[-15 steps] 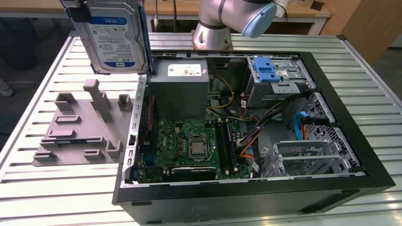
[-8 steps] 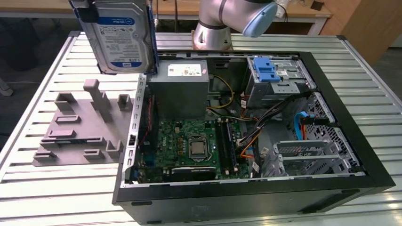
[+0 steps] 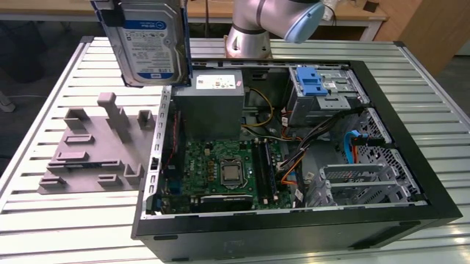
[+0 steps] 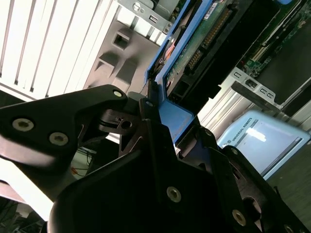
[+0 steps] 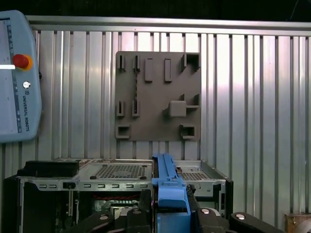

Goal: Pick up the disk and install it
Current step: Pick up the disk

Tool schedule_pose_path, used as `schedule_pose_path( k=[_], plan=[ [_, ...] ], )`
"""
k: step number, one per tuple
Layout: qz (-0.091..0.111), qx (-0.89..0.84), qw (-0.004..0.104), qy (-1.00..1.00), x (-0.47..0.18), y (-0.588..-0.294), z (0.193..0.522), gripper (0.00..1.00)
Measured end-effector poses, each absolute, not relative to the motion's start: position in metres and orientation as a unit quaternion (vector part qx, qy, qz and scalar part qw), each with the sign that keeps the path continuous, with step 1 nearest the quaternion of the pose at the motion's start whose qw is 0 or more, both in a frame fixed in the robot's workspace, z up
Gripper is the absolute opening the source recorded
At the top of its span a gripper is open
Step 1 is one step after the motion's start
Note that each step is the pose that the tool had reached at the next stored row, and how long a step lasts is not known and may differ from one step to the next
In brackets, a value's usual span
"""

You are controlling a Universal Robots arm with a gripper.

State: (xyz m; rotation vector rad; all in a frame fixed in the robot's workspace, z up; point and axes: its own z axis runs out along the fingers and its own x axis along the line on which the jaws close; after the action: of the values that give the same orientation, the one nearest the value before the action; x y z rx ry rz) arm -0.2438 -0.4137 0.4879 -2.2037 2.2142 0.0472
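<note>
Disk (image 3: 151, 41) hangs upright above the table (image 3: 66, 220), my claw (image 4: 177, 121) clamped on its blue carrier tab. In the exterior view its lower edge overlaps the power supply (image 3: 209, 104) and the open case (image 3: 294, 223) wall. Grey fixture plate (image 3: 96, 146) is on the exterior view's left, and the drive cage (image 3: 320, 88) is well apart across the case.

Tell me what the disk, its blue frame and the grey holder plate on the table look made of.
The disk: bare metal body, going by its dull silver sheen, with a glossy paper-like label. Its blue frame: probably moulded plastic, with uniform colour, a matte finish and soft edges. The grey holder plate: likely plastic, perhaps printed; flat matte grey, no glint.
</note>
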Motion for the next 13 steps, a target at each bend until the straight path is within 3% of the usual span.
schedule_pose_path(
  k=[13],
  plan=[
    [0.015,-0.705,0.009,0.709,-0.2348,-0.4138,0.4879,0.36]
  ],
)
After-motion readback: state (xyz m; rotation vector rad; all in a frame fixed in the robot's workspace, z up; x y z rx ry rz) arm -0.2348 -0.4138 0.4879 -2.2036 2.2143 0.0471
